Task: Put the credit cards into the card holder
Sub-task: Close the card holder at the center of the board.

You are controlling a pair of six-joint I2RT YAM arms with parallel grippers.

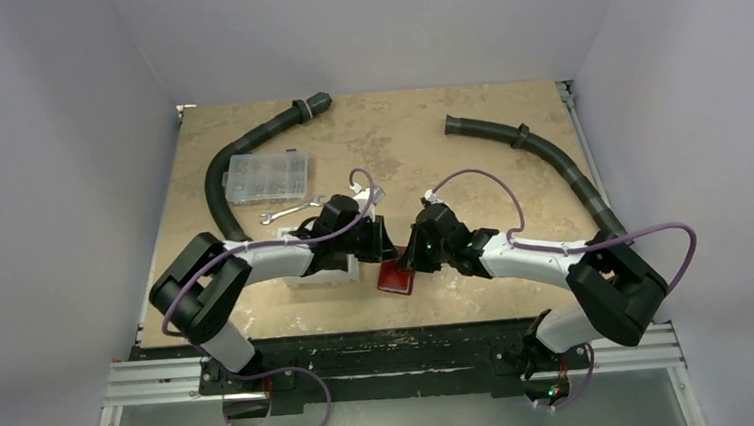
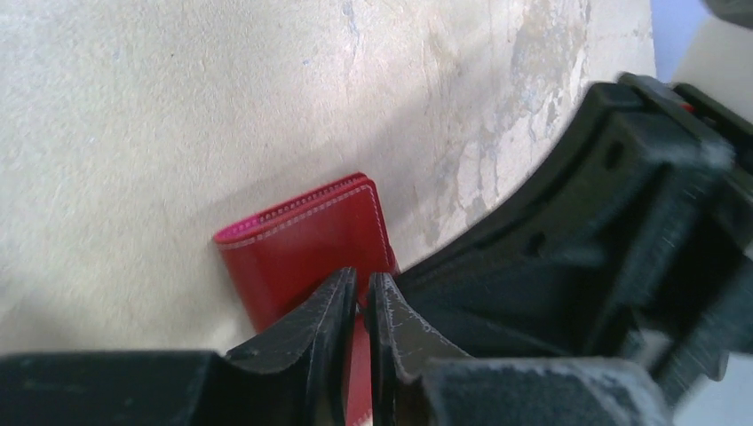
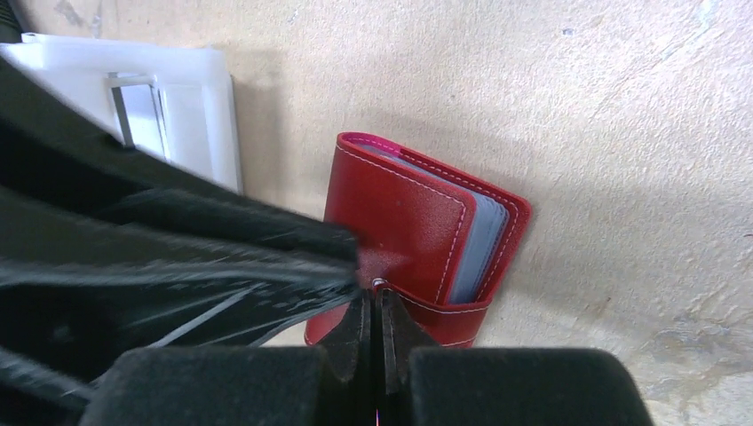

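The red card holder lies folded on the table near the front edge, between both arms. In the right wrist view a greyish-blue edge, seemingly credit cards, shows between its covers. My right gripper is shut, its tips at the snap tab by the metal snap; I cannot tell whether it pinches the tab. My left gripper hovers at the holder's far end, its jaws a narrow slit apart with red showing through the gap. Both grippers nearly touch each other.
A white bin sits just left of the holder, under the left arm. Further back are a clear compartment box, a wrench and two black corrugated hoses. The table's front edge is close.
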